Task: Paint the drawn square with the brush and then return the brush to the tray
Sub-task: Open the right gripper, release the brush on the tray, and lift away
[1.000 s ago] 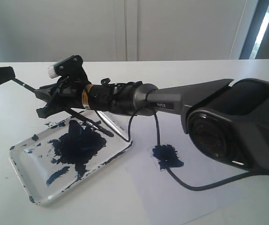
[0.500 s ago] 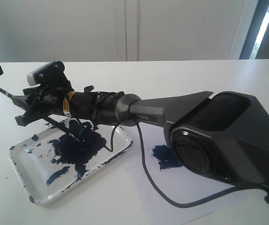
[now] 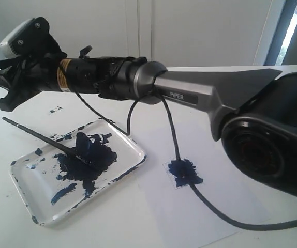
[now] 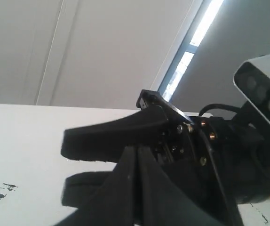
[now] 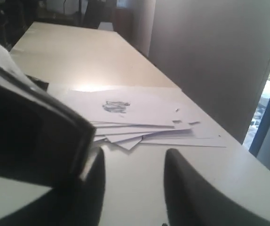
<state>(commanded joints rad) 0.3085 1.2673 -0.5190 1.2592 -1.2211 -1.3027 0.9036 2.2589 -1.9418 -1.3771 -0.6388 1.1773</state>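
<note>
Right jaws gape empty above the brush (image 3: 40,137) on the tray (image 3: 37,179).

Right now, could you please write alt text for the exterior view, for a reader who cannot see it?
The brush lies with its tip in the blue-smeared tray, handle jutting past the rim. The right arm reaches across above it, its pincer open and empty. On the paper beside the tray, the square is painted blue.

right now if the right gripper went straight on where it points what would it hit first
Likely bare table, short of the loose paper sheets: that shows between the open jaws of the right gripper. Depth is unclear.
</note>
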